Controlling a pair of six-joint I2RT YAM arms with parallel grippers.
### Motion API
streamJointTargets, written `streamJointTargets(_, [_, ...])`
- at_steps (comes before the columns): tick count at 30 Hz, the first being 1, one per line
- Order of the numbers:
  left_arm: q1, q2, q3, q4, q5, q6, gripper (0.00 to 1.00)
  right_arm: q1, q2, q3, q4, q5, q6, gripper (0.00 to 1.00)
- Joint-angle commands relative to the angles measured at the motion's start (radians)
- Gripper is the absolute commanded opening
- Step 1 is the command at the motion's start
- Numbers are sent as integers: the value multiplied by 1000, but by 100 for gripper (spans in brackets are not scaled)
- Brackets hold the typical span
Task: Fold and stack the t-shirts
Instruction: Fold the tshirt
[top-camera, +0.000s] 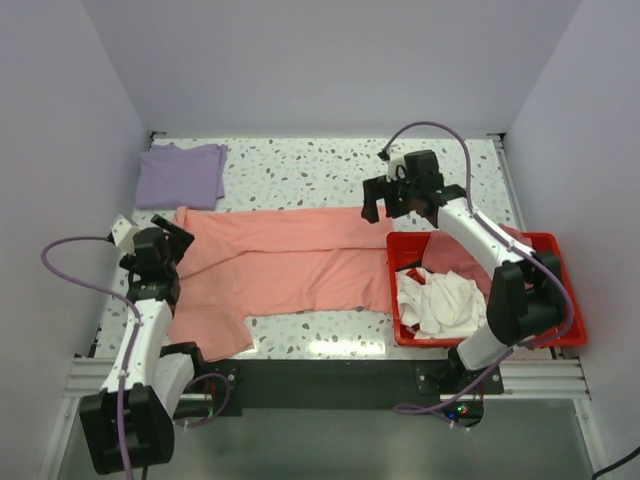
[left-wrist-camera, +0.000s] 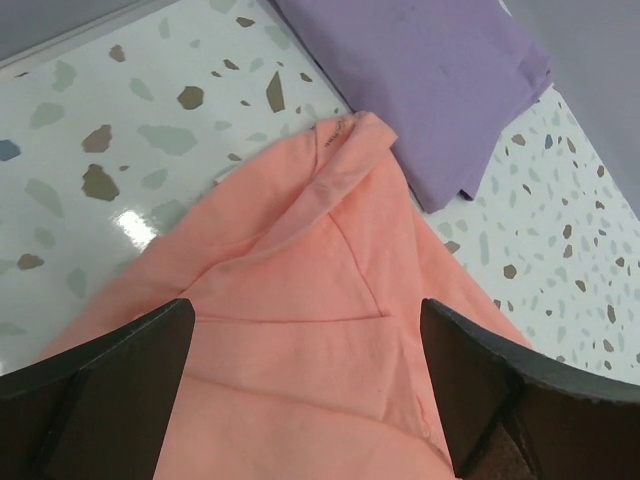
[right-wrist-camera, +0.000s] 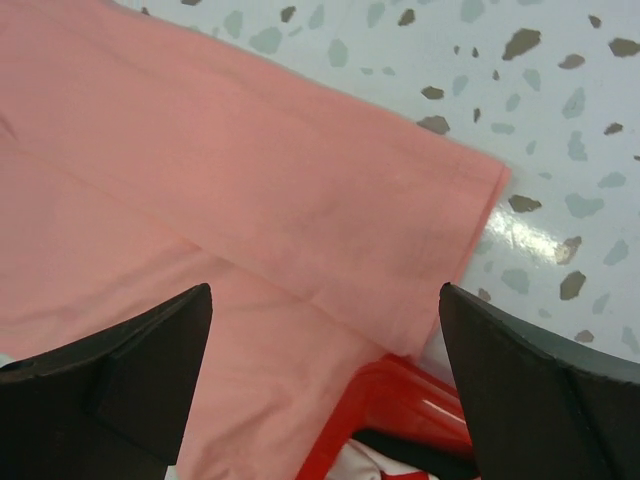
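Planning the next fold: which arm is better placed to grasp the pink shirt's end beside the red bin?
Right, probably. The right fingers, open, hover over that end of the pink shirt, next to the red bin; the left fingers are over the opposite end.

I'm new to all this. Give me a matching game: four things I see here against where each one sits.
1 large salmon-pink cotton t-shirt
2 folded lavender-purple cotton t-shirt
3 crumpled white cotton garments
4 red plastic bin

a far-left corner
b piled inside the bin
c near-right edge
d spread across the middle

Pairs: 1-d, 2-a, 3-b, 4-c.
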Motion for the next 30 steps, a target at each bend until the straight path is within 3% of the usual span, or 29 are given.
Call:
streamJointTargets(1, [-1,145,144,14,101,26,100,83,48,99,-21,20,41,99])
streamJointTargets(5, [-3,357,290,-26,164,80,100,177,152,168,-32,109,77,99])
streamJointTargets(10, [-3,617,502,-123,75,172,98,177,289,284,-101,236,131,99])
streamJointTargets(12, [-1,710,542,-127,64,227,83,174,318,333,-141,301,125,99])
streamJointTargets(15, [-3,826,621,-126,107,309,77,160,357,369,-161,300,120,99])
streamJointTargets(19, [0,931,736,-121,153,405,74,130,378,384,-161,274,122,99])
streamJointTargets(22, [-1,1000,818,-193,73,423,71,113,387,384,-162,266,125,99])
streamJointTargets(26, [0,1030,856,-219,40,431,57,93,390,378,-169,281,127,99])
streamJointTargets(30, [2,1040,859,-210,55,459,52,70,389,375,-173,280,123,99])
